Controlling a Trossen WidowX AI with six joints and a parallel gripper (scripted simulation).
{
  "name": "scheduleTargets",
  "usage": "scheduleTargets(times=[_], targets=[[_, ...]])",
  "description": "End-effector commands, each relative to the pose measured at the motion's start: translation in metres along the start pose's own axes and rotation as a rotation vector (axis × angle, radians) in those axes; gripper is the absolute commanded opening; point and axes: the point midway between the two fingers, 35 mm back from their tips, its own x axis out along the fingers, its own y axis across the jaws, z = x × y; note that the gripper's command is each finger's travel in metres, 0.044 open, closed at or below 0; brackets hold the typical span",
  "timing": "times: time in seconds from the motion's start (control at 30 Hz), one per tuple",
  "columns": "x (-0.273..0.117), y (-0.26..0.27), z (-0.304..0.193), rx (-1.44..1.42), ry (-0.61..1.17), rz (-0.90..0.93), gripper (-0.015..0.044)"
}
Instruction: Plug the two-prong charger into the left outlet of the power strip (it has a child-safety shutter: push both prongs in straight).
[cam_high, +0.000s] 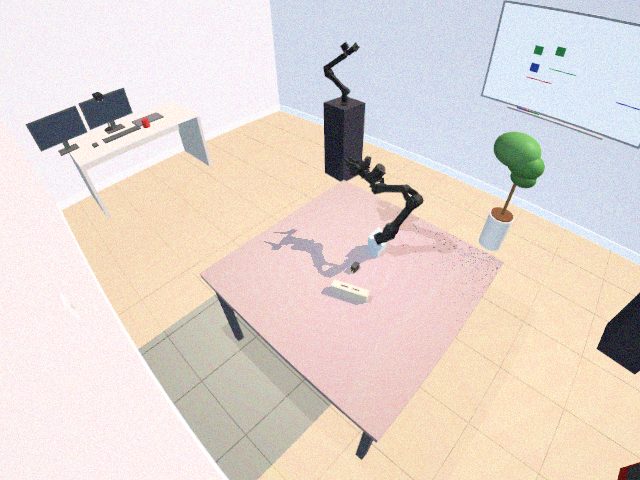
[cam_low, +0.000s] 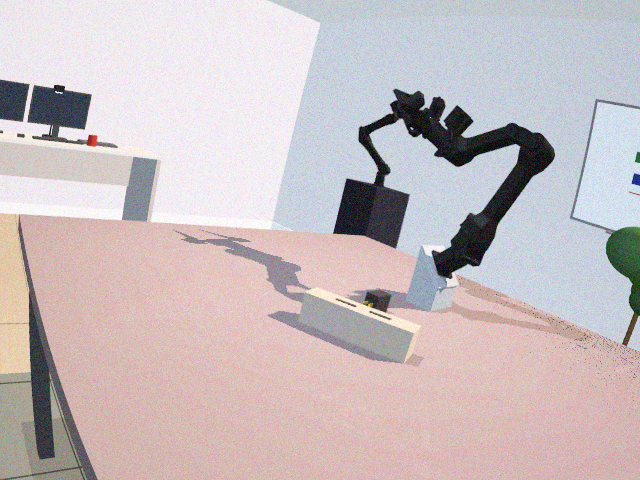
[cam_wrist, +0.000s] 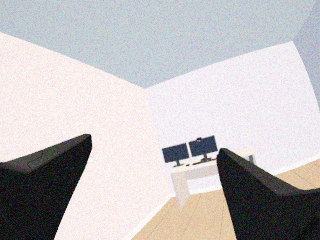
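The power strip (cam_high: 349, 294) (cam_low: 354, 326) is a long cream block on the pink table, with two dark slots on its top face. The charger (cam_high: 355, 266) (cam_low: 381, 299) is a small dark block lying on the table between the strip and the arm's base. Its yellow prongs (cam_low: 368, 303) show on the side facing the strip. My gripper (cam_wrist: 155, 148) (cam_low: 395, 99) is open and empty, raised high above the table and well away from both. The wrist view shows neither the charger nor the strip.
The arm's base stands by a pale blue-white block (cam_high: 375, 246) (cam_low: 424, 283) behind the charger on the pink table (cam_high: 320, 330) (cam_low: 258, 403). A second arm on a dark pedestal (cam_high: 343, 136) (cam_low: 369, 211) stands beyond the table's far corner. A desk with monitors stands farther off.
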Motion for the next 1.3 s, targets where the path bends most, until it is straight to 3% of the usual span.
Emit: scheduleTargets(times=[0.0,0.63,1.27], targets=[[0.000,0.001,-0.001,-0.001,0.003,0.001,0.0426],[0.013,0.074,-0.100,-0.140,0.372,0.129,0.0440],[-0.017,0.143,-0.198,-0.332,0.736,0.301,0.0440]])
